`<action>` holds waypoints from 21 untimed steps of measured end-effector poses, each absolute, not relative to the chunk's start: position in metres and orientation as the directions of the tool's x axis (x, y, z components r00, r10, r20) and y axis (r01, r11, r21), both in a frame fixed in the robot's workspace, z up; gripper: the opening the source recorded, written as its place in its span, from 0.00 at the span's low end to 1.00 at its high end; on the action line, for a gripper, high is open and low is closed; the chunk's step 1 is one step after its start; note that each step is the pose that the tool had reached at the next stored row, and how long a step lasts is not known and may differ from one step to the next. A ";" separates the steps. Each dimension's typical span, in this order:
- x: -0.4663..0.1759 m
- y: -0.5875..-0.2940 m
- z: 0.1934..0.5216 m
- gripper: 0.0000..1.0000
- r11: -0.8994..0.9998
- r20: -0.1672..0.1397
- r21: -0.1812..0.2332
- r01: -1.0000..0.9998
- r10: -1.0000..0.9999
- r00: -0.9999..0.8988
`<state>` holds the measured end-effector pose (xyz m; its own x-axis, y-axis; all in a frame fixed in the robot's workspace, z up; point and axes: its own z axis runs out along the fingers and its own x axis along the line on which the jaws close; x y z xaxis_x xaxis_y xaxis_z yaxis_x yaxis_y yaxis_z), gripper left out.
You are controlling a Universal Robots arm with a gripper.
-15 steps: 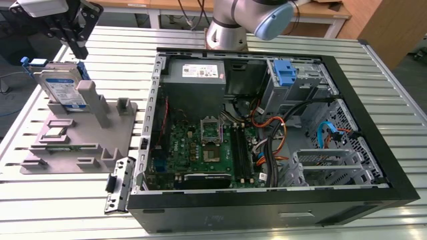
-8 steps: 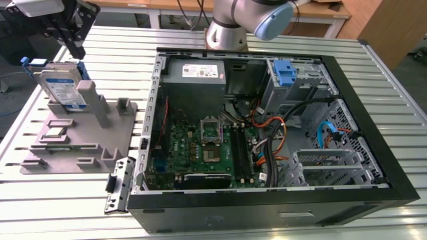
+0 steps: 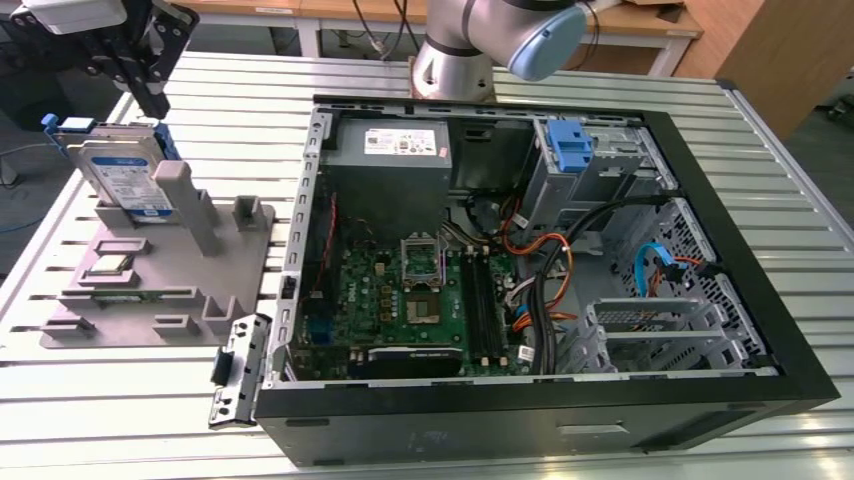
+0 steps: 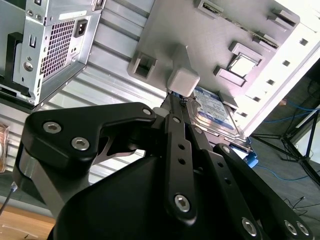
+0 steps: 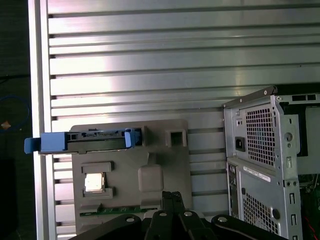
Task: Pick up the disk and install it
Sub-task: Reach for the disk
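While the gripper point(image 3: 158, 104) hangs at the exterior view's top left, its two black fingers point(image 4: 176, 131) sit pressed close together, with nothing between them. Just under it stands the disk point(image 3: 120, 172), up on its edge in a grey holder point(image 3: 147, 300), with blue rails along its sides. The gripper is near the disk but does not touch it. On the exterior view's right of the holder lies a big open computer case point(image 3: 747, 250). Both rest on a table point(image 3: 134, 400) made of silver slats.
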<state>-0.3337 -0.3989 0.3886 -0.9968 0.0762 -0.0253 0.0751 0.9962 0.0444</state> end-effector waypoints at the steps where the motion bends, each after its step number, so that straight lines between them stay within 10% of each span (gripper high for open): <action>1: -0.334 -0.399 0.389 0.10 0.996 -0.025 0.044 0.075 0.076 -0.997; 21: -0.360 -0.389 0.381 0.10 0.996 -0.025 0.044 0.075 0.076 -0.997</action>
